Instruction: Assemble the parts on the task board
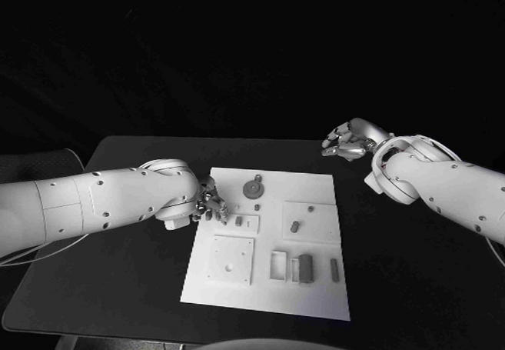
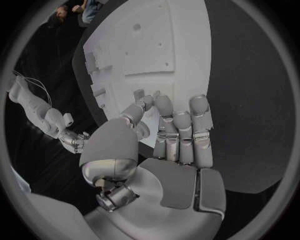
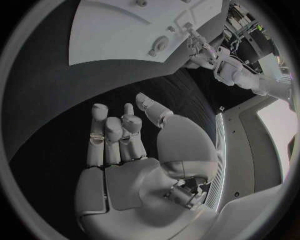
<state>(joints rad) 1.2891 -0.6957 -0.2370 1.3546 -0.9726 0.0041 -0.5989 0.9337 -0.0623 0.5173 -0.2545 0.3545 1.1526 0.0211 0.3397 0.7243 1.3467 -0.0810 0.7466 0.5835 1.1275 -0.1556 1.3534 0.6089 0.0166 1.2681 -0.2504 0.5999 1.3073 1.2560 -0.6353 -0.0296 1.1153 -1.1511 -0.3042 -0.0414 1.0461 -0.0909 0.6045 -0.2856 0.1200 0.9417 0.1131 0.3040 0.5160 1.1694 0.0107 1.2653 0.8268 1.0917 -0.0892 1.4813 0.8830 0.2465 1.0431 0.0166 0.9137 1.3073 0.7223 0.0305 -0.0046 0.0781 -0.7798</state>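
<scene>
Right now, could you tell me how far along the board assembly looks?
Early, judging by the layout. Done: nothing clearly. In hand: the left hand is at the task board's left edge, fingers on a small part. Left: several loose parts lie on the board; the right hand hangs open off it.

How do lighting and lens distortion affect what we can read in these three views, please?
Head view: the white task board stands out bright against the black table, its small parts low in contrast. Left wrist view: the board's straight edges bow around the left hand. Right wrist view: the right hand hangs over dark, featureless table.
</scene>
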